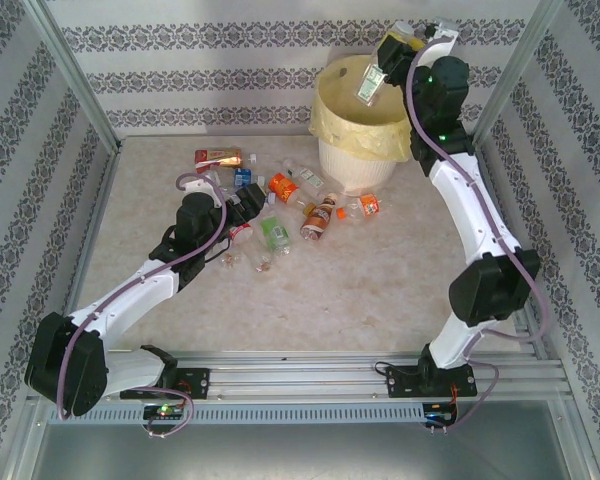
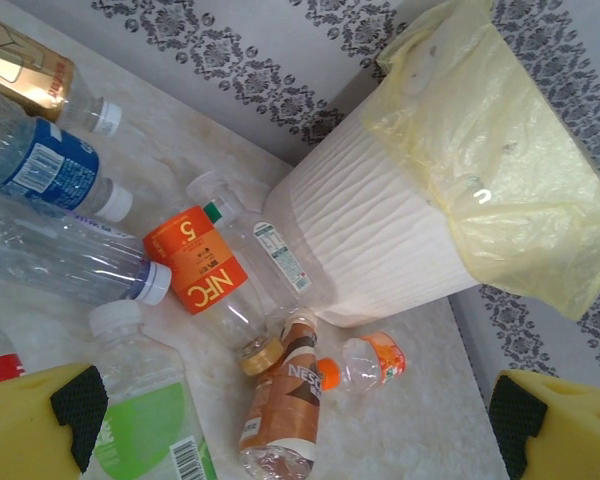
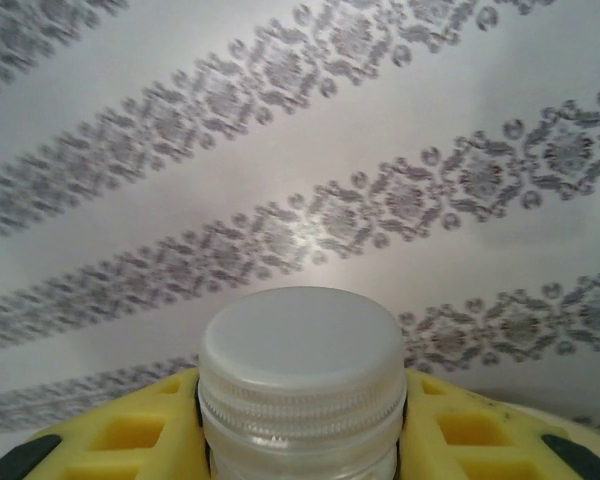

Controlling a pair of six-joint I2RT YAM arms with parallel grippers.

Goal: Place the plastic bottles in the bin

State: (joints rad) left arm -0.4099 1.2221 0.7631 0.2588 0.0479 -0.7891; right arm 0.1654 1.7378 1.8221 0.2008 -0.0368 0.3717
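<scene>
Left tool (image 1: 238, 203) hovers high over the left side of the pile, jaws wide apart, nothing in them. Loose plastic bottles (image 1: 315, 215) lie scattered on the worktop (image 1: 380, 290) just ahead of it, between it and the bin (image 1: 352, 165). Farther back, right tool (image 1: 398, 47) is clenched on the neck of a white-capped bottle (image 1: 371, 80), hanging over the bin's mouth. Step in hand looks like the drop. Next move: release the right jaws with the bottle inside the rim line. Left could then take the green-label bottle (image 2: 145, 430) nearest its fingers.
</scene>
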